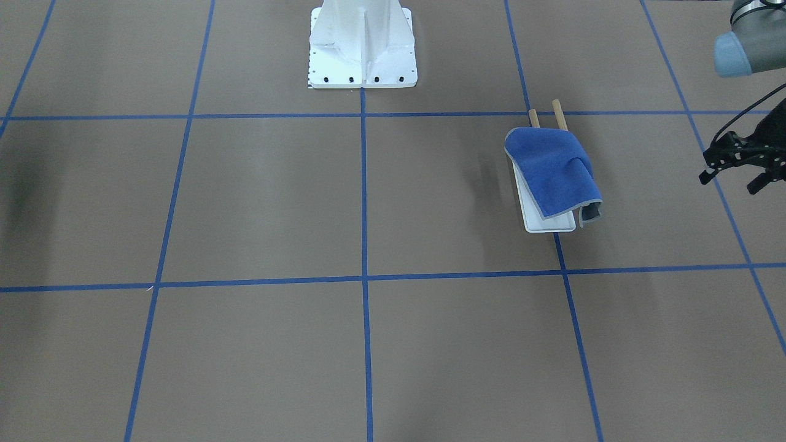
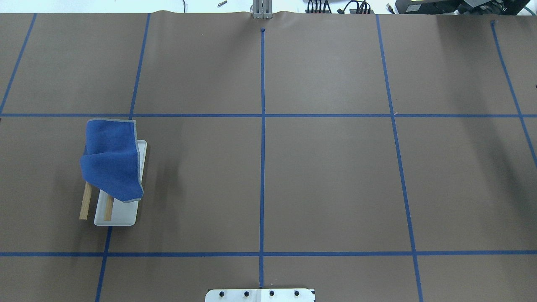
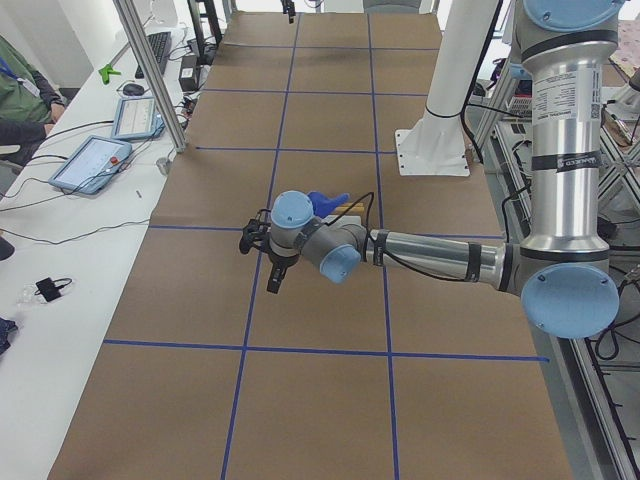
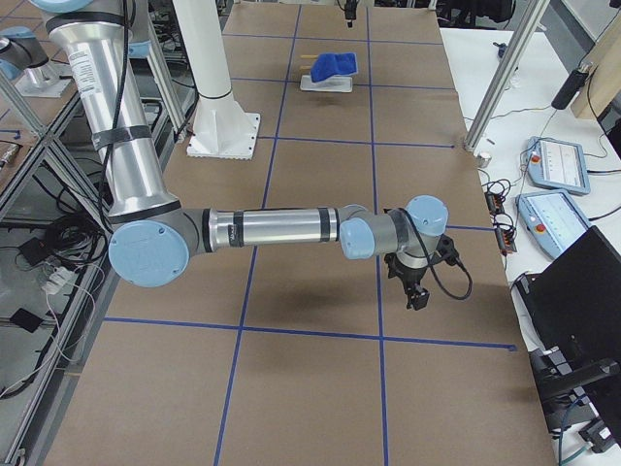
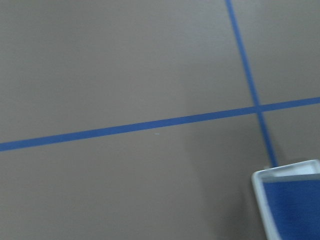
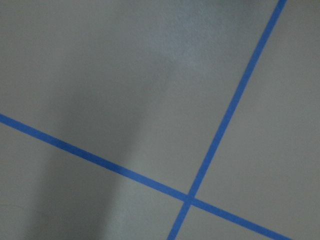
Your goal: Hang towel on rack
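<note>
The royal-blue towel lies draped over the two wooden dowels of the rack, whose white base shows under it. One towel corner hangs down past the base's side. From overhead the towel covers the far part of the rack, and the dowel ends stick out bare. My left gripper is apart from the rack, to the side of it, with its jaws open and empty. My right gripper shows only in the exterior left and right views, far from the rack, and I cannot tell its state.
The large white bolted pedestal stands at the robot's side of the table. Blue tape lines grid the brown table. Tablets and cables lie on the side bench past the table's far edge. The left wrist view shows a corner of the rack base with the towel.
</note>
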`<act>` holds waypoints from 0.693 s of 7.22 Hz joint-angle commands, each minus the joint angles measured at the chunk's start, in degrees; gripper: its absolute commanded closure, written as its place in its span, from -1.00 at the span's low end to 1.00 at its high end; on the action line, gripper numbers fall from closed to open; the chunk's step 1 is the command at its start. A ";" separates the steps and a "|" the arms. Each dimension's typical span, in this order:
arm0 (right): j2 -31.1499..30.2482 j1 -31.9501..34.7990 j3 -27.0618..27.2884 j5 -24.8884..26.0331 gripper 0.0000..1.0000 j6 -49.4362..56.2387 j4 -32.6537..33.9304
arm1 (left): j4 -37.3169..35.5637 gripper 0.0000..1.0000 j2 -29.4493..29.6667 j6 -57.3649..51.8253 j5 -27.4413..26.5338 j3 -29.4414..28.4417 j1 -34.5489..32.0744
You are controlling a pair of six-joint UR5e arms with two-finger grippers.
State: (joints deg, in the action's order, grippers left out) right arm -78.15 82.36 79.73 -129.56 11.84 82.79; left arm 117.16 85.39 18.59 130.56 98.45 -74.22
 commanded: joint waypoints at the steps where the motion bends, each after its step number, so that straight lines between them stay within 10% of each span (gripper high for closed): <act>1: -3.84 2.17 -0.01 1.07 -1.00 -0.23 0.53 | -17.41 -0.97 0.82 -20.54 -5.72 -0.11 -9.24; 5: -3.94 5.96 0.96 -0.16 -1.00 -0.15 0.71 | -22.24 -0.97 -4.78 -22.99 -6.90 0.15 -15.42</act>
State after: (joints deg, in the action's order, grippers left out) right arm -82.30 87.67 80.54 -129.32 11.73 83.45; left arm 95.06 82.40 -4.22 123.53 97.73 -88.49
